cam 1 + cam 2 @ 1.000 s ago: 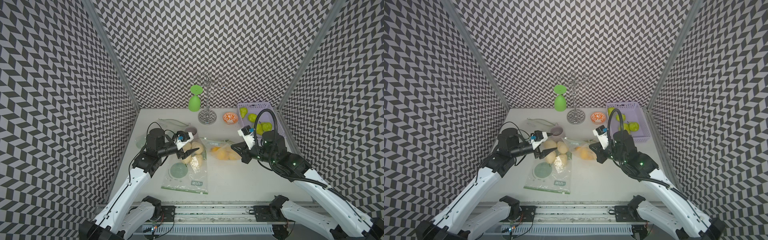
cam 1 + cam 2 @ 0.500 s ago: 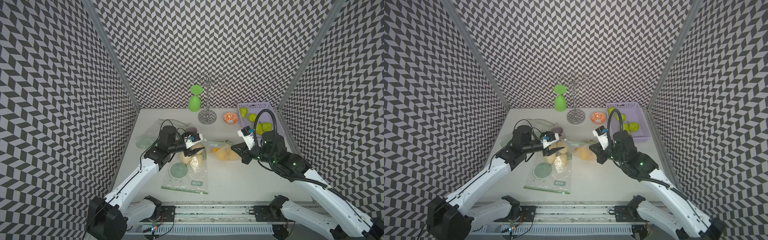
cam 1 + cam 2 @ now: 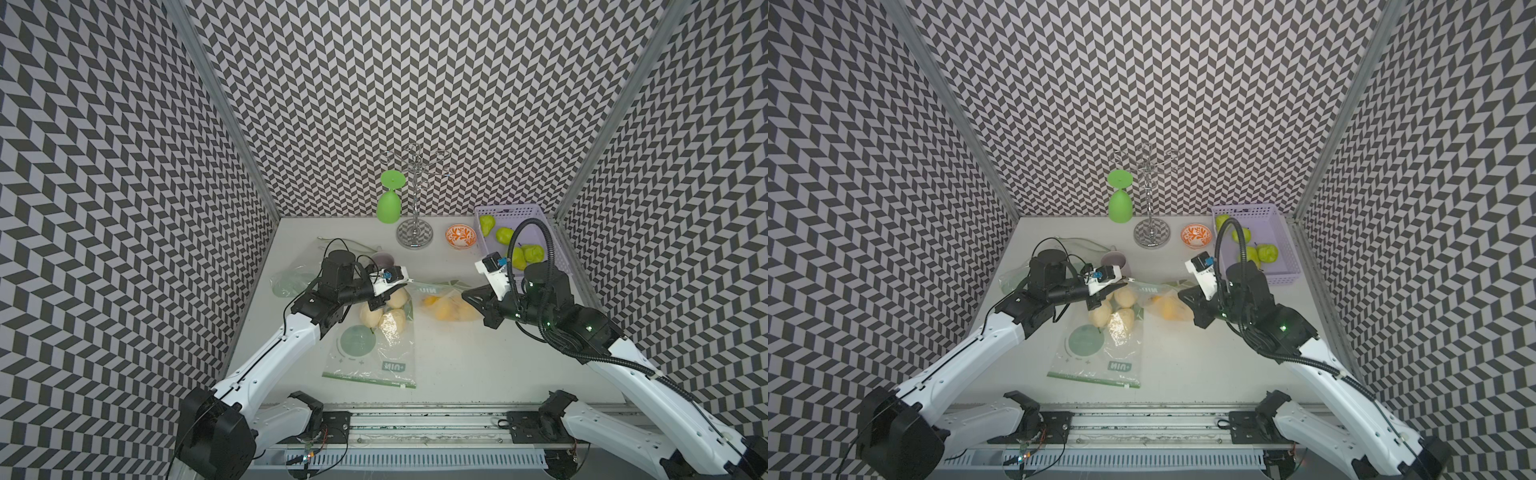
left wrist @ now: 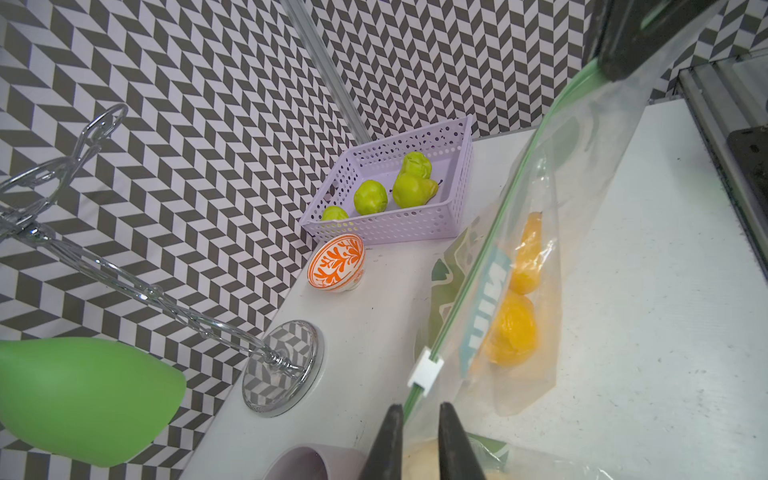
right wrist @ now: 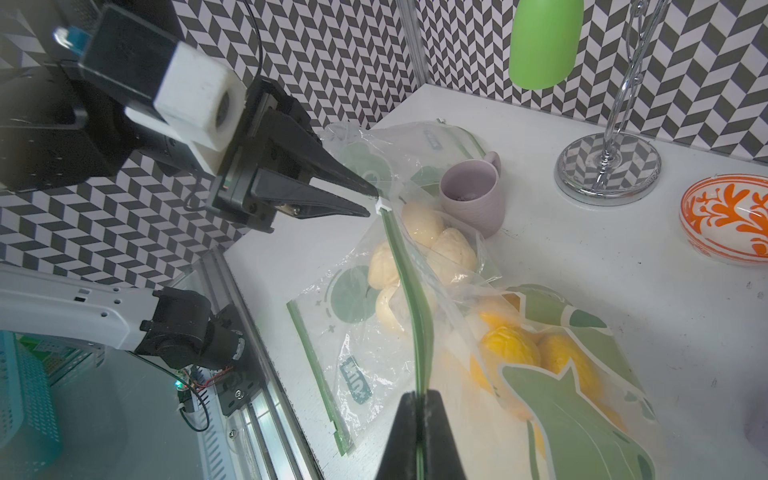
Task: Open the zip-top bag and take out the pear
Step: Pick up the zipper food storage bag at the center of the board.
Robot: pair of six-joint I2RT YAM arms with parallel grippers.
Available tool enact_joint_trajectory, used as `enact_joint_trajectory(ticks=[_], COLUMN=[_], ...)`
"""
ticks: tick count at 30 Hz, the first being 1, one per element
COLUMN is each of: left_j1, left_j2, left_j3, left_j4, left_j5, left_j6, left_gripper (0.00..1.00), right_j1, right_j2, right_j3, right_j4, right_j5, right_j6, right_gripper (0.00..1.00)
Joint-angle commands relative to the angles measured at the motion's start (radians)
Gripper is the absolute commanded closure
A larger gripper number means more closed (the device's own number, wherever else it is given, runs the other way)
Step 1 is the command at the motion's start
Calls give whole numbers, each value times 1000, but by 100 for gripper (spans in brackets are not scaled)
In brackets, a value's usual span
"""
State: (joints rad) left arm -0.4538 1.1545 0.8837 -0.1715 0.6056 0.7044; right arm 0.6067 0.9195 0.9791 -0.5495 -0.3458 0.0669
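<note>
I see orange-yellow pears (image 3: pixel 444 309) in the green-sealed zip-top bag (image 3: pixel 432 288). At one o'clock, a lilac basket (image 3: pixel 509 212).

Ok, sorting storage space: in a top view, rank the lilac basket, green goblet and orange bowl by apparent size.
lilac basket
green goblet
orange bowl
Goblet versus bowl unsure: goblet may be nearer the camera.

- Robotics lab test cell: black-and-white chevron panels (image 3: pixel 415 83) wall in a white counter (image 3: pixel 478 365) on three sides.
- Two white robot arms, left arm (image 3: pixel 274 353) and right arm (image 3: pixel 636 374), are mounted on an aluminium rail (image 3: pixel 415 430) at the counter edge farthest from a chrome glass rack (image 3: pixel 414 208).
- Staged props near the rack: lilac basket (image 3: pixel 509 209), patterned bowl (image 3: pixel 460 237), zip-top bag (image 3: pixel 444 307).
</note>
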Motion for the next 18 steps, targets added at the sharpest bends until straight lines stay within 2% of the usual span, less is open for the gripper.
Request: enact_joint_trajectory(ticks=[1, 6, 15, 16, 17, 18], left_j1=[-16, -34, -36, -36, -36, -37], left_j2=[19, 41, 18, 11, 2, -9], left_j3=[43, 60, 88, 83, 75, 67], left_j4=[-34, -67, -78, -63, -47, -39], left_j5=[-3, -3, -58, -79, -104, -115], left_j6=[15, 32, 28, 16, 5, 5], left_gripper=[87, 100, 100, 95, 83, 76], right_j1=[2, 2, 3, 3, 2, 2], right_j2=[-23, -21, -9, -10, -14, -16], right_j3=[-1, 14, 41, 40, 38, 37], right_j4=[34, 31, 7, 5, 4, 2], right_j5=[-21, -22, -38, -38, -38, -39], right_j6=[-17, -18, -29, -28, -28, -28], right_gripper=[100, 100, 100, 100, 100, 100])
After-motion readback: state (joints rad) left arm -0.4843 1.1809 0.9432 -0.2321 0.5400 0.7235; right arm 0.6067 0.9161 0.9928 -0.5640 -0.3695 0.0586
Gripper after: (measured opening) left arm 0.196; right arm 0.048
